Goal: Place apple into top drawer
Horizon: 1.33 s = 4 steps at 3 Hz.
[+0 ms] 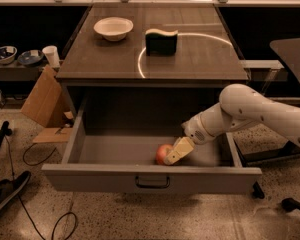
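The red-orange apple [163, 153] lies on the floor of the open top drawer [110, 151], near its front panel and right of centre. The drawer's dark handle [152, 183] sits at the middle of the front panel. My gripper [176, 152] reaches down into the drawer from the right and sits right against the apple's right side, its pale fingers [179, 149] overlapping the fruit. The white arm [250, 111] comes in over the drawer's right wall.
On the table top [200, 59] stand a white bowl [113, 28] and a dark sponge with a yellow-green top [161, 41]. Cardboard [42, 101] leans at the left. Cables [35, 156] lie on the floor. A dark table [292, 49] stands at right.
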Each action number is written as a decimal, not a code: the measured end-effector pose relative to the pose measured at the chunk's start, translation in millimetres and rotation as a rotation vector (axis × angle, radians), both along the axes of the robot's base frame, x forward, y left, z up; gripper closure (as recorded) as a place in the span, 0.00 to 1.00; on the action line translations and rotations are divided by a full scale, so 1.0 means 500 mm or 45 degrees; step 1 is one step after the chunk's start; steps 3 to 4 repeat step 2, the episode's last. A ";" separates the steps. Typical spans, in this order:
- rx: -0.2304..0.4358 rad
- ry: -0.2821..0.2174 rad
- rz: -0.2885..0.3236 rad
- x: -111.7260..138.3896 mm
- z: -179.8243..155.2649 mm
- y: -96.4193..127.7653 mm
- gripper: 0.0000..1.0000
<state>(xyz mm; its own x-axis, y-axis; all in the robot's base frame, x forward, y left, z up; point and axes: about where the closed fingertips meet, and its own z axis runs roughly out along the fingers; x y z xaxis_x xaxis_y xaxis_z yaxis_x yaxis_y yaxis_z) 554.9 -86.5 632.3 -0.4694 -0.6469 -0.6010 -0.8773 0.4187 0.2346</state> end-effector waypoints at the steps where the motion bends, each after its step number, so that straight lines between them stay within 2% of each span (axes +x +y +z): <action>1: 0.016 -0.091 -0.130 0.011 0.046 -0.035 0.00; 4: 0.016 -0.092 -0.131 0.011 0.046 -0.035 0.00</action>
